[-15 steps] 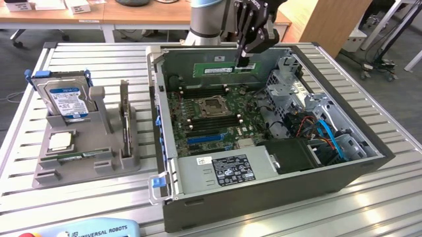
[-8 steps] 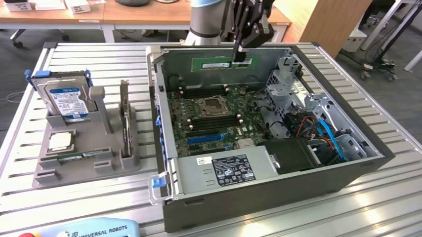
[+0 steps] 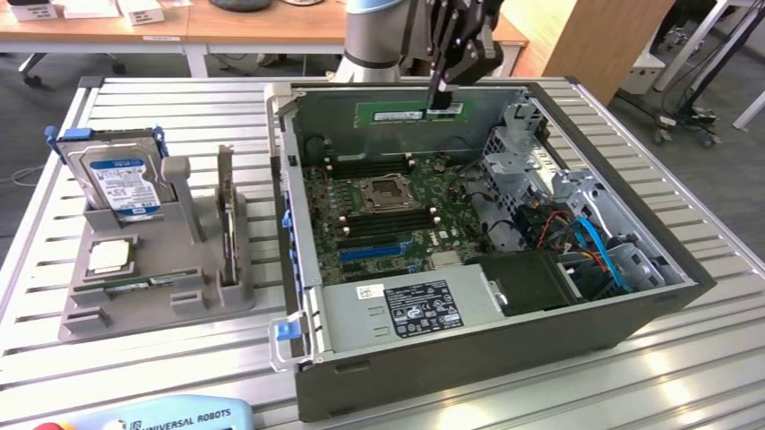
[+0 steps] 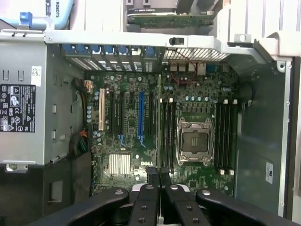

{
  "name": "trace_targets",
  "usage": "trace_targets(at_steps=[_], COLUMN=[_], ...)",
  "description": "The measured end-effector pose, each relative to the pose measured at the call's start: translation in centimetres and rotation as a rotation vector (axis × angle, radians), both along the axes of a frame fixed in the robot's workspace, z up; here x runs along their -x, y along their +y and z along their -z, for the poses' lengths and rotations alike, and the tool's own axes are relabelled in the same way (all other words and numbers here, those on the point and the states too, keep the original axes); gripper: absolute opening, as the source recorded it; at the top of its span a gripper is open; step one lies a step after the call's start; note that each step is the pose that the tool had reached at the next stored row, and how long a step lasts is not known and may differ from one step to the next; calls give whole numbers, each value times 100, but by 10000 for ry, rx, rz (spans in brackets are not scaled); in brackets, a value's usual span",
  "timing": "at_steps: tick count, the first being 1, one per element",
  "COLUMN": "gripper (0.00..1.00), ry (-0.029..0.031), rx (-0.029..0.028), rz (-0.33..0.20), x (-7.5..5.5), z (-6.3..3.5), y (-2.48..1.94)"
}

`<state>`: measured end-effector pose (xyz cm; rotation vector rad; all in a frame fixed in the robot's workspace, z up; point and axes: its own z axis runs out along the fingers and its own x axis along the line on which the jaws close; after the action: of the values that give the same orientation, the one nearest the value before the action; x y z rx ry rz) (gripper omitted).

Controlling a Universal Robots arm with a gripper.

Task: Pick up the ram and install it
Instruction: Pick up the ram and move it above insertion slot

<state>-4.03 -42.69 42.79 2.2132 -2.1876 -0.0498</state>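
1. Green board in the air: the ram (image 3: pixel 407 114) is off its holder and hangs level over the open computer case (image 3: pixel 478 345), up near the case's far wall in the exterior view.
2. The gripper (image 3: pixel 443 100) is clamped on it, pinching the top edge toward the end on the exterior view's right. The wrist view backs this up, with the board running edge-on as a thin line out from between the closed fingers.
3. So the pick-up looks done, and the stick is firmly in hand and level.
4. Below lies the motherboard (image 3: pixel 395 237), with the empty processor socket (image 3: pixel 385 193) in the middle and black memory slots (image 4: pixel 167 136) in banks on either side.
5. In the wrist view the ram's edge runs parallel to those slots and lines up just beside the nearer bank. It looks clear of the board, touching nothing.
6. The installing is what's left, by my reading: the stick is not seated and no slot has taken it. I can't tell whether the slot latches stand open.
7. Over on the worktop (image 3: pixel 669 376), the grey fixture (image 3: pixel 78 313) has a twin stick (image 3: pixel 146 283) lying in its groove. The silver processor chip (image 3: pixel 107 255) is just behind it, and the blue-labelled hard drive (image 3: pixel 120 184) stands upright at the back.
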Motion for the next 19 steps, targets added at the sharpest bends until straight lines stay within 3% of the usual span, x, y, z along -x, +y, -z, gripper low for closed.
trace_targets(at_steps=[5,8,12,19], gripper=[11,11,11,11], ry=[1,-1,1,0], rx=[1,-4,-2,-3], rz=[-1,0,17,17], x=[-129,-130,-130,-129], z=[2,3,10,58], y=[1,5,45,45])
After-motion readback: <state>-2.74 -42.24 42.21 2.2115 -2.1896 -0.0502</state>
